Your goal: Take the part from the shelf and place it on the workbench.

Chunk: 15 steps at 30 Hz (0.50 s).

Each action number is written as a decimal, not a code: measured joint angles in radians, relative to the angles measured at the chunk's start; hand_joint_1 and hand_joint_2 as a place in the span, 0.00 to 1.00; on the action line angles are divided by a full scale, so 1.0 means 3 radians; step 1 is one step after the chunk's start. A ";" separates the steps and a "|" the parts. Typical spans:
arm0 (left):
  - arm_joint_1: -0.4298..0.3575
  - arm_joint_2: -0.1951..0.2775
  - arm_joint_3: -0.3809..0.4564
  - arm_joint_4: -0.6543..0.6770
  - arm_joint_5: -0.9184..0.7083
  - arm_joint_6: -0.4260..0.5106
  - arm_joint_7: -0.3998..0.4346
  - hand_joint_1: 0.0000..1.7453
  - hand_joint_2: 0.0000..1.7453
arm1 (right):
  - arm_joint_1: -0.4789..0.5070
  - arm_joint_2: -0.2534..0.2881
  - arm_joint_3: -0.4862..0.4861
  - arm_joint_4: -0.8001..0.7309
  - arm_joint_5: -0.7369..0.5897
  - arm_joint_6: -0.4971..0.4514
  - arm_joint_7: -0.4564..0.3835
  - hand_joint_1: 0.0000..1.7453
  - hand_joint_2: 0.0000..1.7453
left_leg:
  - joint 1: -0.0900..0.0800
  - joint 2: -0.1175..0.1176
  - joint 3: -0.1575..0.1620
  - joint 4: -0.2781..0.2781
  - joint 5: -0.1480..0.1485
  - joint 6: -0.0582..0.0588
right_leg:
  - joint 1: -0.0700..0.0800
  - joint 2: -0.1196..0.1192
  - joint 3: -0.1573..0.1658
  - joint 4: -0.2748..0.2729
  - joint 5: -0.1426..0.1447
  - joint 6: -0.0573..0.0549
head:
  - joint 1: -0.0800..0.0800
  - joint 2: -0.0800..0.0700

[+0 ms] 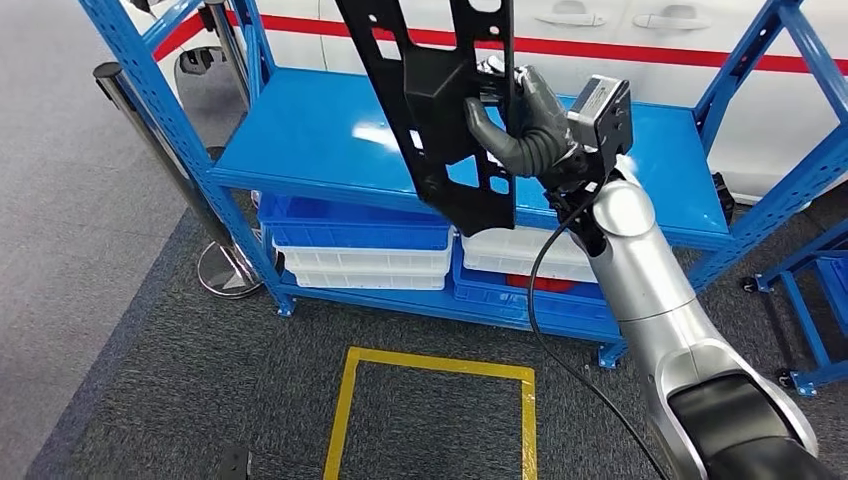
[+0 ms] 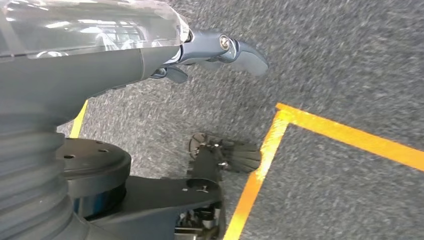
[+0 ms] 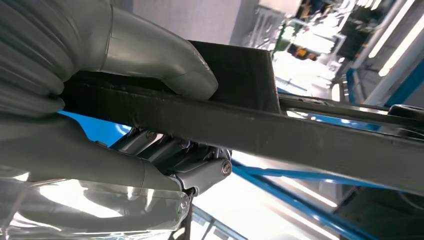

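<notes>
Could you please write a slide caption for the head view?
Right hand grips the black part, raised above the blue shelf.

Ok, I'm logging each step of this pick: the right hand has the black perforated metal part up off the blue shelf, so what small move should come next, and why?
Probably draw the black perforated metal part straight back from the blue metal shelf. The right hand grips it firmly, thumb and fingers wrapped round its bar, and it hangs upright above the shelf top, so it looks free to move. No workbench is in view, so turning should come afterwards.
</notes>
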 joint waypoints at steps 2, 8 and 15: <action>-0.0004 -0.0002 -0.0005 0.0000 -0.0005 0.0005 0.0005 0.00 1.00 | -0.0061 0.0026 0.0025 0.0000 -0.0122 0.0049 0.0025 1.00 1.00 | -0.0001 -0.0004 -0.0079 0.0062 0.0043 -0.0044 | 0.0007 0.0012 0.0176 -0.0290 -0.0101 -0.0039 | -0.0005 0.0000; 0.0020 -0.0007 -0.0006 0.0002 -0.0013 0.0010 0.0008 0.00 1.00 | -0.0138 0.0096 0.0070 0.0016 -0.0378 0.0158 0.0091 1.00 1.00 | 0.0018 -0.0028 -0.0220 0.0316 -0.0207 -0.0151 | 0.0019 0.0012 0.0019 -0.0325 0.0044 -0.0245 | -0.0012 0.0000; 0.0024 -0.0009 -0.0005 0.0003 0.0027 0.0018 -0.0007 0.00 1.00 | -0.0199 0.0120 0.0118 0.0069 -0.0477 0.0179 0.0089 1.00 1.00 | -0.0020 -0.0036 0.0146 0.0653 -0.0448 -0.0044 | 0.0089 0.0013 -0.0315 -0.0323 0.0326 -0.0263 | -0.0014 0.0000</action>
